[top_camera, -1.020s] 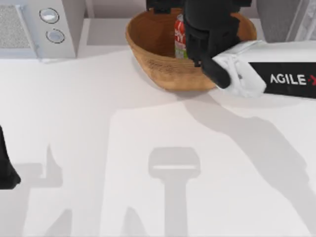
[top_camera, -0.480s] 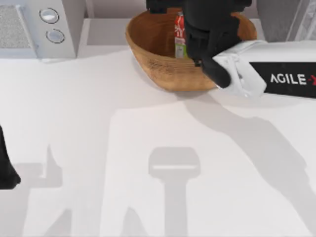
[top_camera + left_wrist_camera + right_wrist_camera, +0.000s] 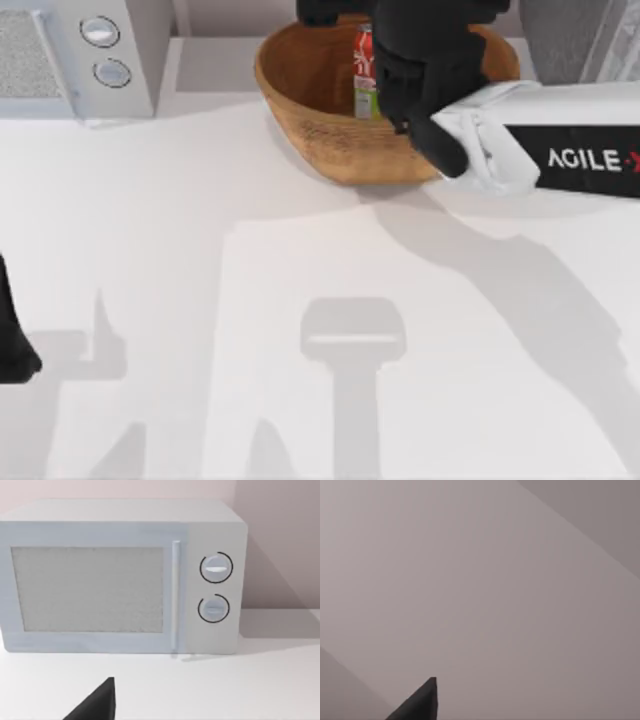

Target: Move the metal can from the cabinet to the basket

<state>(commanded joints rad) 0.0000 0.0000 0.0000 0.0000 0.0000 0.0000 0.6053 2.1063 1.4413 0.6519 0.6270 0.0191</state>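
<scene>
Can: small red metal can (image 3: 364,72) stands upright inside the round brown woven basket (image 3: 310,110).
Right gripper (image 3: 385,75): over the basket beside the can; finger state cannot be told.
Left arm (image 3: 12,340): parked at table's left edge.

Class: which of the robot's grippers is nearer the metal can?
Right. The right gripper is over the basket beside the metal can; the left gripper sits far off at the table's left edge.
</scene>
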